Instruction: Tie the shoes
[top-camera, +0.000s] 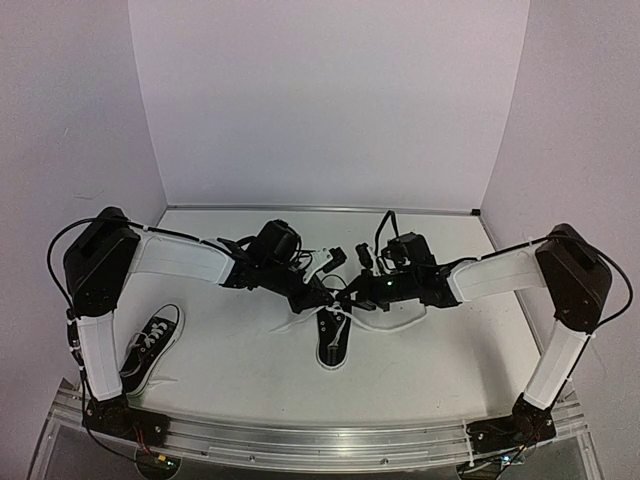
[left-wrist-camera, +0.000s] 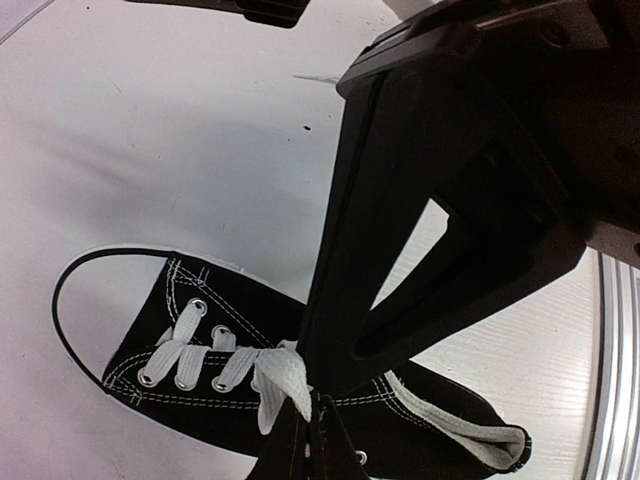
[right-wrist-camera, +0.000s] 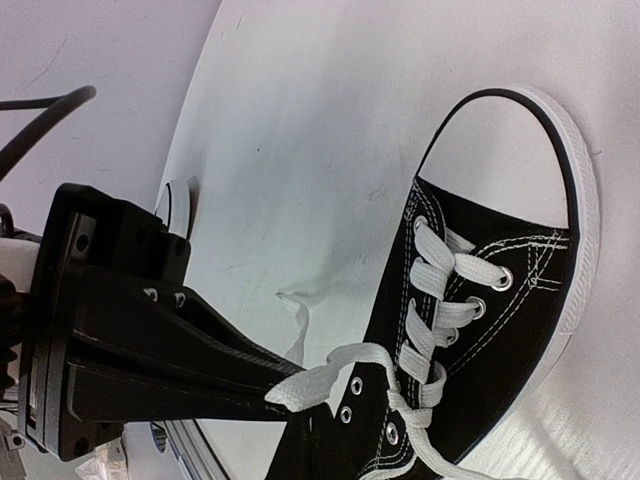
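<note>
The shoe is being tied at the centre of the table, one lace strand being pinched tight by the fully closed left gripper, another by the right gripper. Both are best being drawn apart evenly and low.

Desk: white matte top, with a faint grain showing in the wrist views. An aluminium rail runs along its near edge. Back wall, left wall and right wall: plain, pale lilac-white, closing the desk in on three sides. A thin grey strip lies at the foot of the back wall, possibly metal trim. Light is even; shadows on the desk are soft.
</note>
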